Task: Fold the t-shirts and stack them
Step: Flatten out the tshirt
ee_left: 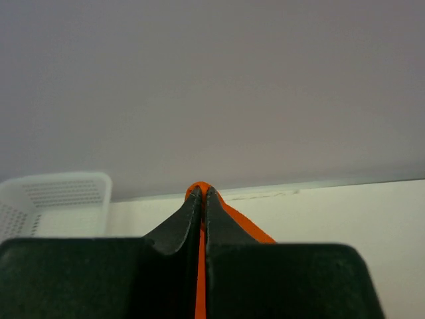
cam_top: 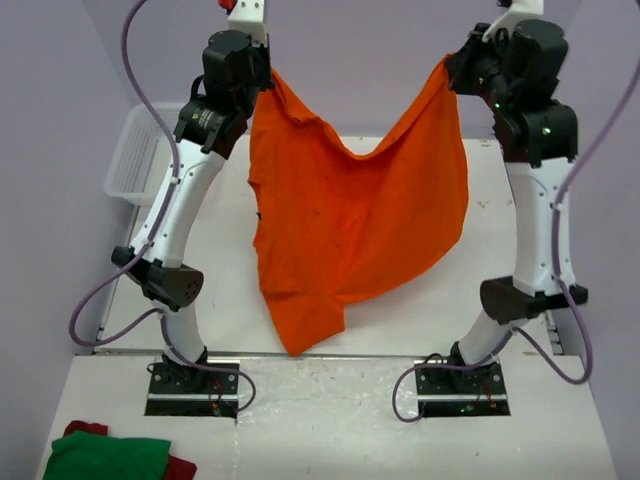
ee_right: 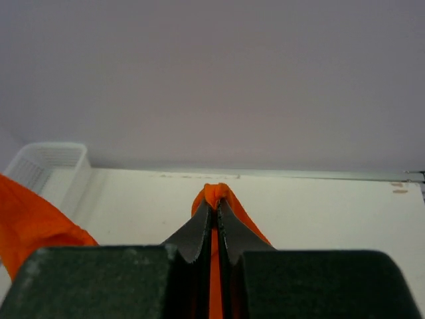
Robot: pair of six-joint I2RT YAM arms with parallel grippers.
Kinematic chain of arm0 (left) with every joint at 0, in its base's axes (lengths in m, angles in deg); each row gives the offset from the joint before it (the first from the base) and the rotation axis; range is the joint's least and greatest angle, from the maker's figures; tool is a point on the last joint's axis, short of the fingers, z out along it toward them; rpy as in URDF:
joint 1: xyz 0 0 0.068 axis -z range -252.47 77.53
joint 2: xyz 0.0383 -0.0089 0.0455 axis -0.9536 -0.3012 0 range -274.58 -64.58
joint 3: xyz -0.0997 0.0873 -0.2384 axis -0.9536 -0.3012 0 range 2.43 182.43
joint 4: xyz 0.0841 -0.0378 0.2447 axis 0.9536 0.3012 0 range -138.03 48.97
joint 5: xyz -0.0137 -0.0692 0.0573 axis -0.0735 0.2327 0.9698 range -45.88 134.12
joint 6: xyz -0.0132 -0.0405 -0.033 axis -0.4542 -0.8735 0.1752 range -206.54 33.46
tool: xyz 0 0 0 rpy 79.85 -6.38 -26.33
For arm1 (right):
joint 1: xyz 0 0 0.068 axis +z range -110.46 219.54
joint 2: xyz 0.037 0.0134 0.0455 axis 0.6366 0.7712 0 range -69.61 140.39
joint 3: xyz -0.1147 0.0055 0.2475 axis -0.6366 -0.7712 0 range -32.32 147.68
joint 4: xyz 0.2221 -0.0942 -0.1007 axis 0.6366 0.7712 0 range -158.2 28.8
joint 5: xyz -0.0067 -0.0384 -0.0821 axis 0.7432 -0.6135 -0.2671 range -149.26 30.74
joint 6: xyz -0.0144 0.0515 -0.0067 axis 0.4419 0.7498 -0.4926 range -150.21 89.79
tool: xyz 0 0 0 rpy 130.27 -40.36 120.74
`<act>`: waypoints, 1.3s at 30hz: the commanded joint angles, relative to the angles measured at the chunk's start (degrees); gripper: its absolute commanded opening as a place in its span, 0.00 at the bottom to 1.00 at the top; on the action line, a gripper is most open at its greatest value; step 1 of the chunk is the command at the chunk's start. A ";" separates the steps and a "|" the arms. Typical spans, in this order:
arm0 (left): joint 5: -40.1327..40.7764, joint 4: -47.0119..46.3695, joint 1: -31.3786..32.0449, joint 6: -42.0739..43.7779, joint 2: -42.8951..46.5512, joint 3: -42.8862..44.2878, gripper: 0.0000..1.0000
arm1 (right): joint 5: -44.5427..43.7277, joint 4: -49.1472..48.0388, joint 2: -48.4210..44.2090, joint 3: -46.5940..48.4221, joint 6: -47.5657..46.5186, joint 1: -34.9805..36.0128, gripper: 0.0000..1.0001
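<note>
Claws both grip fabric: my left claw (ee_left: 202,193) and right claw (ee_right: 216,203) each pinch an upper corner of the orange t-shirt (cam_top: 350,220). It sags between them above the counter (cam_top: 420,310).

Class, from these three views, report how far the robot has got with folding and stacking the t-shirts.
Done: a green and a red garment are folded and stacked. In hand: the orange t-shirt hangs in the air, left gripper and right gripper each pinching an upper edge. Left: spread it on the table, fold it, stack it; green and red clothes lie folded and stacked at the near left corner.

Matt soft cloth t-shirt (cam_top: 350,220); perforated basket (cam_top: 138,165) likely plastic; table (cam_top: 228,290) smooth, matt.
</note>
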 commanded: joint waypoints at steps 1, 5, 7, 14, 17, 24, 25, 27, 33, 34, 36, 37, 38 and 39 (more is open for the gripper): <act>1.29 -9.23 -5.35 6.75 0.04 0.27 0.00 | -4.34 -1.73 6.43 9.47 -4.38 -2.43 0.00; -0.64 -11.09 -7.11 9.50 -3.58 4.21 0.00 | -6.27 -6.38 6.98 5.46 -7.45 -3.31 0.00; -1.69 -11.53 -7.12 9.94 -3.32 4.93 0.00 | -6.71 -7.27 5.83 2.13 -8.42 -3.31 0.00; -3.55 -8.37 -6.50 9.06 4.05 1.87 0.00 | -7.59 -3.77 0.30 0.52 -9.65 -3.05 0.00; -3.72 -6.62 -5.80 8.10 9.85 -0.59 0.00 | -8.47 -0.52 -3.65 1.06 -10.27 -1.91 0.00; -4.07 -1.78 -1.76 5.82 23.73 -4.73 0.00 | -9.71 2.30 -17.27 -6.85 -10.19 2.40 0.00; -4.51 -1.78 -1.58 5.55 24.97 -5.52 0.00 | -9.18 2.74 -18.24 -7.29 -9.66 2.66 0.00; -5.21 -1.78 -1.49 5.28 27.00 -7.11 0.00 | -8.48 3.54 -20.18 -7.38 -9.31 3.10 0.00; -5.22 -0.38 -1.49 6.24 21.76 -2.63 0.00 | -7.42 2.13 -17.39 -5.64 -8.07 3.10 0.00; -4.87 -0.37 -1.49 6.60 20.60 -1.23 0.00 | -7.25 1.78 -16.33 -5.28 -8.16 3.10 0.00; -3.64 -1.94 -1.49 7.91 17.97 -0.78 0.00 | -6.89 0.90 -12.22 -3.27 -8.34 3.10 0.00; -3.55 -2.82 -1.49 8.18 17.26 -1.13 0.00 | -6.89 0.47 -10.71 -2.30 -8.60 3.10 0.00; -3.46 -3.96 -1.67 9.23 15.86 -1.31 0.00 | -6.89 0.55 -8.95 -1.07 -8.78 3.10 0.00; -3.11 -5.80 -1.67 9.85 14.89 -1.48 0.00 | -6.89 0.64 -5.46 1.82 -8.95 3.10 0.00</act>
